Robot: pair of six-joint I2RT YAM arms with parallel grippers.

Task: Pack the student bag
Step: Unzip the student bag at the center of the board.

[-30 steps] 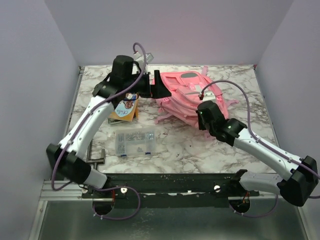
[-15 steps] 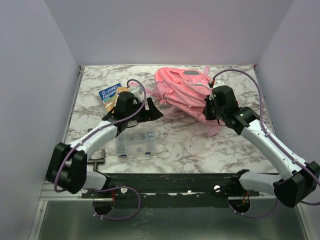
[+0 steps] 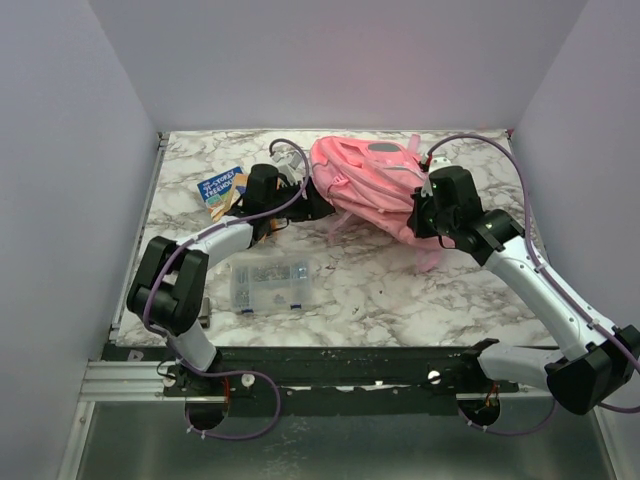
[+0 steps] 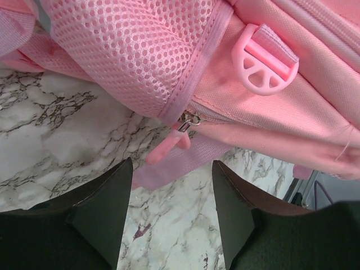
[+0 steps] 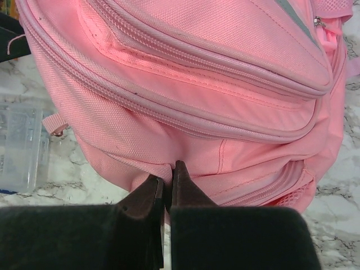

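The student bag (image 3: 365,180), a pink backpack, lies at the back middle of the marble table. My left gripper (image 3: 312,205) sits low at the bag's left side. In the left wrist view it (image 4: 171,169) is open over bare marble. A pink zip pull (image 4: 165,149) and a lilac strap (image 4: 185,163) lie just beyond its fingertips (image 4: 112,202), not gripped. A pink buckle (image 4: 263,63) shows above. My right gripper (image 3: 424,212) is at the bag's right side. In the right wrist view it (image 5: 167,179) is shut, pinching a fold of the bag's fabric (image 5: 185,95).
A clear plastic compartment box (image 3: 268,283) lies in front of the left arm and shows as the same clear box (image 5: 19,146) beside the bag. A blue and orange booklet (image 3: 222,188) lies at the back left. Pale walls close in on three sides.
My left gripper came down from the bag's upper left, swung low, and now rests by the bag's left side with narrower jaws. The right gripper, still shut, rose a little, pinching the bag.
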